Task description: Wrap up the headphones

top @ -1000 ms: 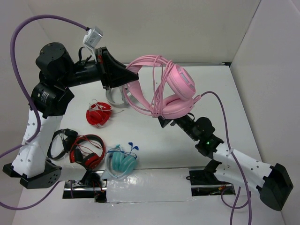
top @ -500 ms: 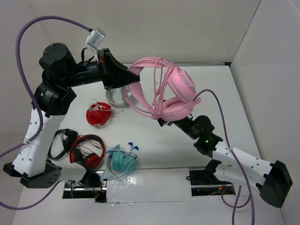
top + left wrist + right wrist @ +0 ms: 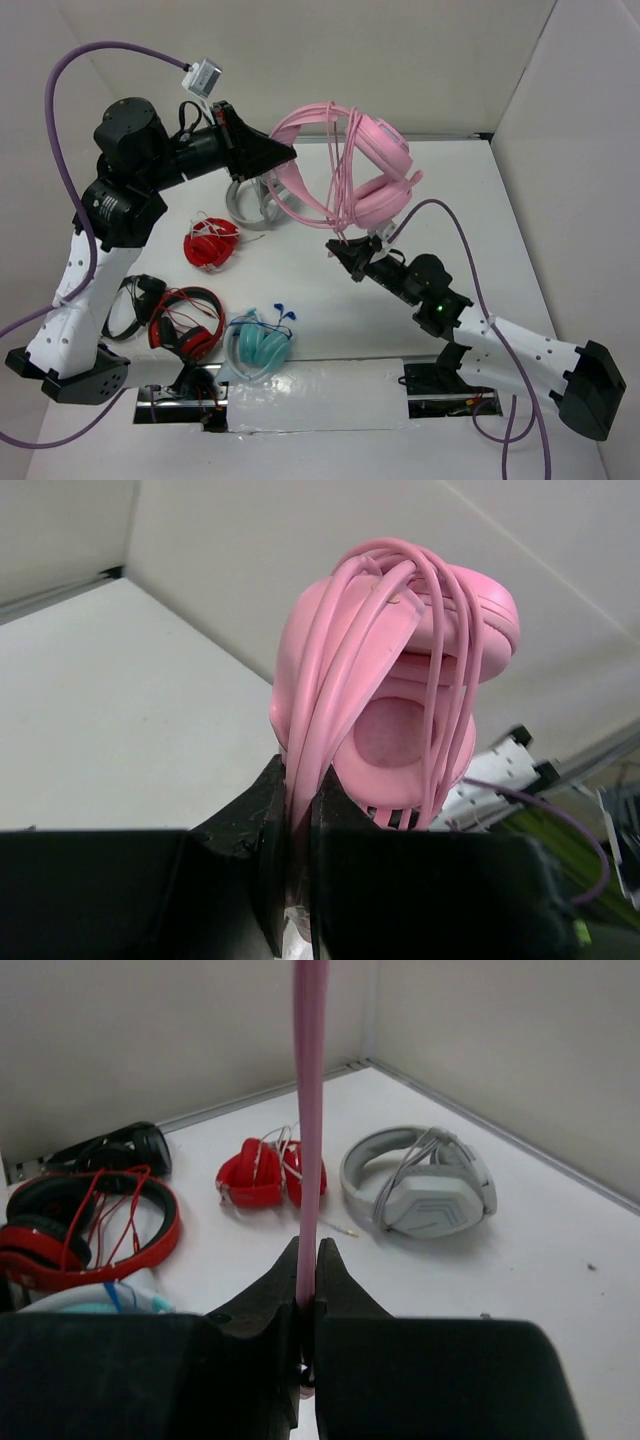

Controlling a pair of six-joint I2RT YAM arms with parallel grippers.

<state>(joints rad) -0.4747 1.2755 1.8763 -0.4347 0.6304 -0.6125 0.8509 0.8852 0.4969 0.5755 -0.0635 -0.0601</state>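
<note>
Hanging clear of the table (image 3: 330, 320), the pink headphones (image 3: 380, 175) sit toward twelve o'clock in the top view. The left gripper (image 3: 285, 155) is at their nine o'clock, clamped tight on the headband (image 3: 300, 130). Its wrist view shows the jaws pinching the band together with several cable strands, the earcups (image 3: 400, 730) just beyond. The right gripper (image 3: 345, 250) is at six o'clock below the earcups, its jaws closed narrowly on a single run of the cable (image 3: 310, 1110), which rises straight and taut out of the top of that wrist view. Loops already lie over the band and cups, so the wrapping looks well along. The headband is probably stiff and springy and makes the sound place to hold. The padded cups would squash and roll in a grip. The cable is likely thin, limp and smooth, so it could slide through the pads or slacken off the cups. It is best pinched close to where it leaves the last loop and kept under light tension. On the table at nine o'clock lie the grey headphones (image 3: 425, 1185), with the red-and-black headphones (image 3: 185, 322) and teal headphones (image 3: 258, 345) toward seven, all well apart from the work.
</note>
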